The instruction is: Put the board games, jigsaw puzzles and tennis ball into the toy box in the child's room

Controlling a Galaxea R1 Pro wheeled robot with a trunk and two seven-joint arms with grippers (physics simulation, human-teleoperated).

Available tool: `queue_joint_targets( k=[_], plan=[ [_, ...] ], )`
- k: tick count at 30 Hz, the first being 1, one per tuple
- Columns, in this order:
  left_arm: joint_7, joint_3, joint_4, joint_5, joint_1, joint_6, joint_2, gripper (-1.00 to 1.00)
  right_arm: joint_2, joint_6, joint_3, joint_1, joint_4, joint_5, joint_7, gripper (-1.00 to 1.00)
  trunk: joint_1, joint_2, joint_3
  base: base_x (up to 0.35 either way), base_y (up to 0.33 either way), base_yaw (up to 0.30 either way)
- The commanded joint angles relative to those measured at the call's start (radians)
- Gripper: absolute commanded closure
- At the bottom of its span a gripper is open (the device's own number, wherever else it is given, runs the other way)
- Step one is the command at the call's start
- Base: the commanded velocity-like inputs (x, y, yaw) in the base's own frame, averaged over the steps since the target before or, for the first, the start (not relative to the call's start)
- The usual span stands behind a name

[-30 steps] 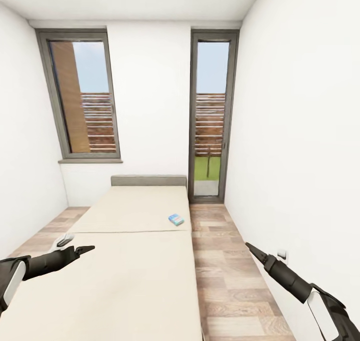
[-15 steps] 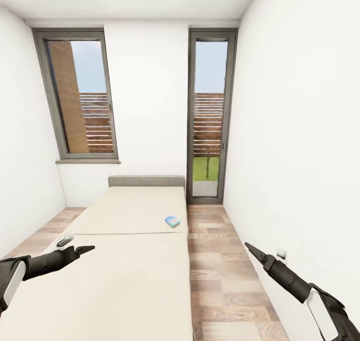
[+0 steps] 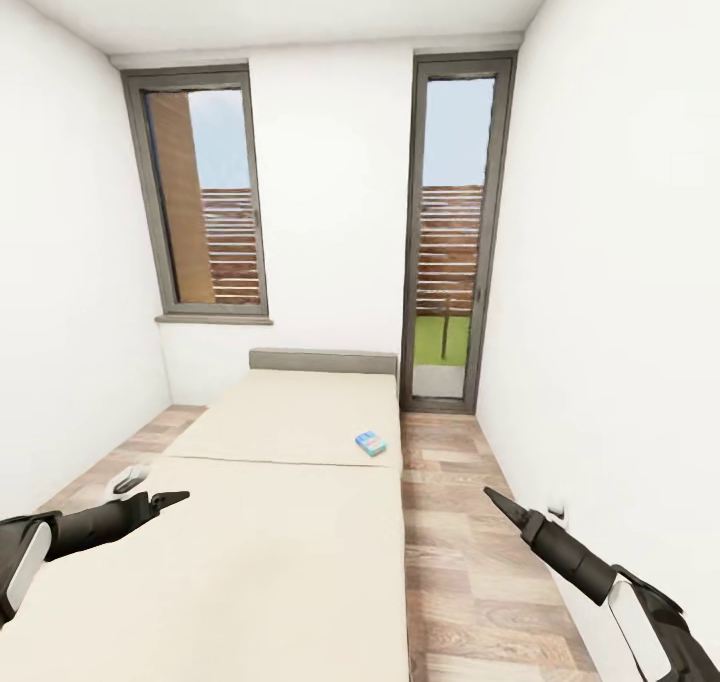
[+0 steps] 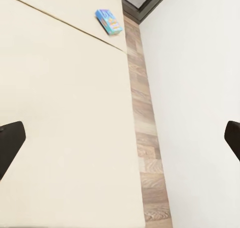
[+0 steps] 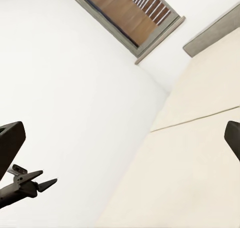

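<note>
A blue board game (image 3: pixel 371 444) lies flat on the bed (image 3: pixel 270 522), on the right side of the mattress just beyond the seam that crosses it, close to the bed's right edge. In the left wrist view the same blue box (image 4: pixel 109 21) shows cartoon printing on its lid and sits just past that seam, near the strip of wood-plank floor (image 4: pixel 145 133) that runs between the bed and the white wall.

The bed has a plain beige top and a grey headboard (image 3: pixel 322 361) against the far wall. To the right of the headboard stands a tall glazed door (image 3: pixel 452 237) with a dark grey frame, showing slatted fencing and a patch of green outside. To the left, above the far end of the bed, is a window (image 3: pixel 205 207) with the same frame. Plank floor (image 3: pixel 480 572) runs down the right side of the bed and also shows at its far left.

The left gripper (image 3: pixel 165 501) hovers over the near left part of the mattress, well short of the game; its fingertips stand wide apart at the edges of its wrist view. The right gripper (image 3: pixel 500 504) hangs over the floor near the right wall, holding nothing, and its fingertips also stand wide apart in its own wrist view.
</note>
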Motion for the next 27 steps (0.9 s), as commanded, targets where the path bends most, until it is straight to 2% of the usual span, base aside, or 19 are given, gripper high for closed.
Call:
queue_joint_targets(
  k=[1, 14, 19, 27],
  plan=[
    [-0.002, 0.001, 0.000, 0.001, -0.001, 0.005, 0.000, -1.00, 0.000, 0.008, 0.000, -0.001, 0.000, -0.006, 0.001, -1.00, 0.000, -0.001, -0.002, 0.001, -0.001, 0.111],
    [-0.002, 0.001, 0.000, 0.001, -0.001, 0.005, 0.000, -1.00, 0.000, 0.008, 0.003, -0.002, 0.001, -0.006, -0.001, -1.00, 0.000, -0.001, -0.001, 0.000, 0.000, 0.025],
    [-0.002, 0.001, 0.000, 0.001, -0.001, 0.005, 0.000, -1.00, 0.000, 0.008, 0.016, -0.002, 0.000, -0.006, -0.007, -1.00, 0.000, -0.001, -0.001, 0.000, -0.012, 0.002],
    [-0.003, 0.001, 0.000, 0.001, -0.001, 0.005, 0.000, -1.00, 0.000, 0.008, 0.035, -0.005, 0.000, -0.006, -0.030, -1.00, 0.000, -0.001, -0.001, 0.000, -0.149, 0.018]
  ],
)
